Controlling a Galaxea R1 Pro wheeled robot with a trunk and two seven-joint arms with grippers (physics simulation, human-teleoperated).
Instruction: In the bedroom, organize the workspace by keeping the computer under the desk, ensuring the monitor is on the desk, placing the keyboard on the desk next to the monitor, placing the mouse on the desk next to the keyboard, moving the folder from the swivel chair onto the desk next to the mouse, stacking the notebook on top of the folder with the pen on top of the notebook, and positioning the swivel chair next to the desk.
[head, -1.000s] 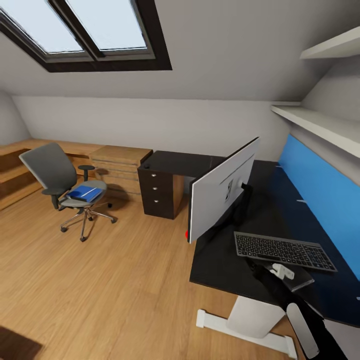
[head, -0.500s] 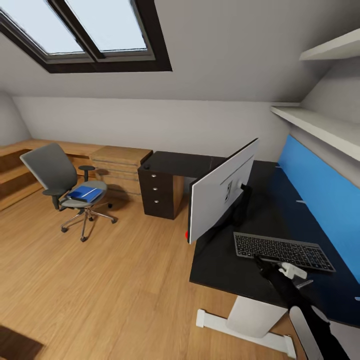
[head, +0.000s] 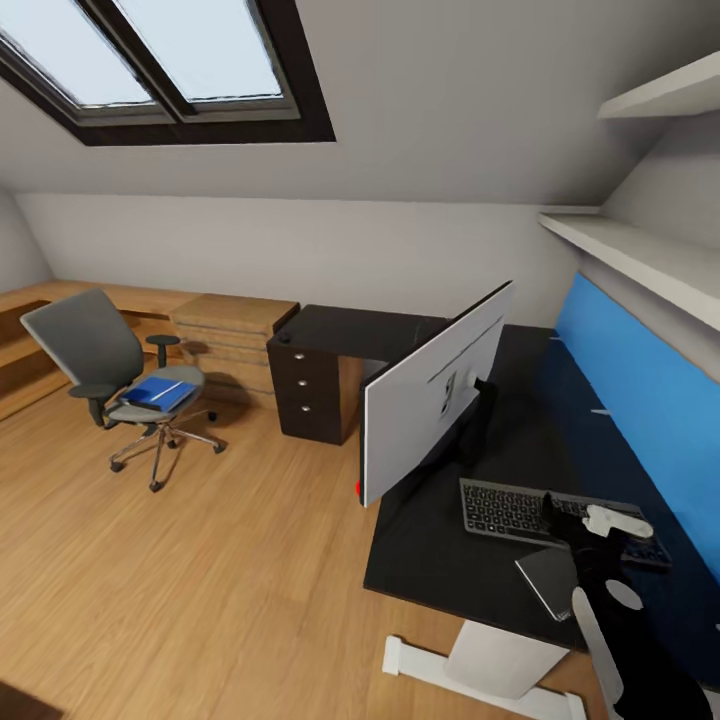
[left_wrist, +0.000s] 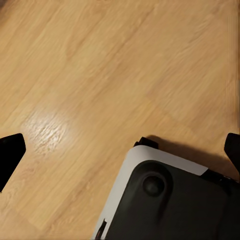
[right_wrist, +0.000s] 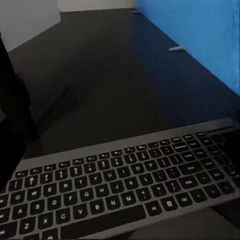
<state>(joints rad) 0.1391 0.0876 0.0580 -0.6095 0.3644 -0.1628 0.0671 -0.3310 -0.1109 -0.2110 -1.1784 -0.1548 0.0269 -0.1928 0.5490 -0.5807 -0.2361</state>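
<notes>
The right gripper (head: 590, 522) hovers just above the near edge of the slim dark-grey keyboard (head: 560, 515); whether its fingers grip anything cannot be told. The keyboard lies flat on the black-topped L-shaped desk (head: 440, 545), just beside the wide grey-backed monitor (head: 435, 390). The left gripper (left_wrist: 120, 150) hangs spread wide and empty over the light wood plank floor (left_wrist: 100, 65). Best to lift straight up, clear of the keys.

Walls (head: 330, 240): sloped grey-white, low at the far side.
Skylight (head: 160, 60): black-framed, upper left, pale daylight.
Floor (head: 200, 590): light wood planks, with a soft sheen.
Low cabinets (head: 225, 335): light wood, far left along the wall.
Shelves (head: 630, 250): white, upper right.
</notes>
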